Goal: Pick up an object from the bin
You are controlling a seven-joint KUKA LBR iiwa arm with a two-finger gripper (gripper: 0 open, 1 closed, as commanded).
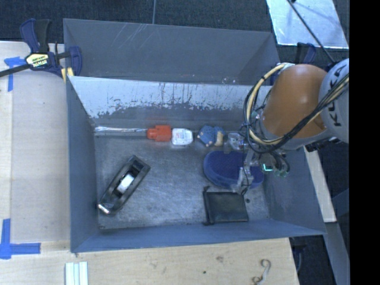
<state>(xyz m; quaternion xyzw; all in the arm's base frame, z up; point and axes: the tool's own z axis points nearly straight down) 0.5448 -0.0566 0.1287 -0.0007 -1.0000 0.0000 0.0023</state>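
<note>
My gripper (244, 183) hangs low at the right side of the bin, its fingers pointing down onto the right edge of a round blue disc-like thing (221, 167). Just in front of the fingertips lies a flat black square pouch (225, 206) on the bin floor. Behind the blue thing, by the back wall, sits a small blue and gold object (209, 136).
Along the back wall lie a white piece (181, 137), a red block (159, 133) and a clear rod (119, 131). A black tape dispenser (123, 184) lies at the left of the floor. The arm with its orange cover and cables overhangs the right wall.
</note>
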